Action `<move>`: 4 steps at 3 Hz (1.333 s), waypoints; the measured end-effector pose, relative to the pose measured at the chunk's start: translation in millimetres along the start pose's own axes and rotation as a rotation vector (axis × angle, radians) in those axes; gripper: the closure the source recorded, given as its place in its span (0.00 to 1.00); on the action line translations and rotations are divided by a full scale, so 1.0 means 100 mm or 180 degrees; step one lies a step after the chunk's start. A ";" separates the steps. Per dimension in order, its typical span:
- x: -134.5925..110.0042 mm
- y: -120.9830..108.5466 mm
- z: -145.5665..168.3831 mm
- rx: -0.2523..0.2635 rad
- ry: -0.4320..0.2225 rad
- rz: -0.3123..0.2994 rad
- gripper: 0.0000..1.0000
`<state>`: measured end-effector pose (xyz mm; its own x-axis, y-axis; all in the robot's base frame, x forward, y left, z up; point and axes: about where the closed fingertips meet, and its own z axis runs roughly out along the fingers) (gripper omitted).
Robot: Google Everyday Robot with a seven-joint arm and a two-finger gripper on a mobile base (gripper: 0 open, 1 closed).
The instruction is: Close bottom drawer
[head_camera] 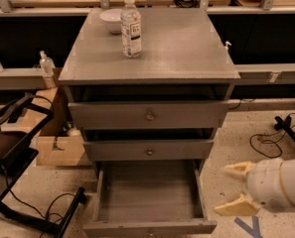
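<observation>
The bottom drawer [148, 196] of the grey cabinet is pulled far out, showing its bare grey plank inside. Its strip-like front panel [149, 228] lies at the bottom edge of the view; its knob is barely visible there. My gripper [231, 190] is low at the right, just right of the open drawer's right side, with its two cream fingers [239, 169] pointing left and spread apart, holding nothing. The top drawer [149, 114] and the middle drawer [148, 150] each stand slightly open above.
A water bottle [131, 28] and a white bowl [110, 20] stand on the cabinet top [177, 48]. A black chair frame [13, 152] and a cardboard box [57, 145] are at the left. Cables [271, 140] lie on the floor at right.
</observation>
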<state>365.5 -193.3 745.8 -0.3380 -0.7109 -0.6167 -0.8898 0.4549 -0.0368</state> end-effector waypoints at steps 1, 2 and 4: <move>0.44 0.03 0.71 -0.0052 -0.0145 0.0231 0.61; 0.53 -0.18 0.85 0.0167 -0.0191 0.0309 0.84; 0.63 -0.17 1.10 0.0101 -0.0163 0.0387 1.00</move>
<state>393.0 -186.1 621.0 -0.4259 -0.6215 -0.6575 -0.8328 0.5534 0.0163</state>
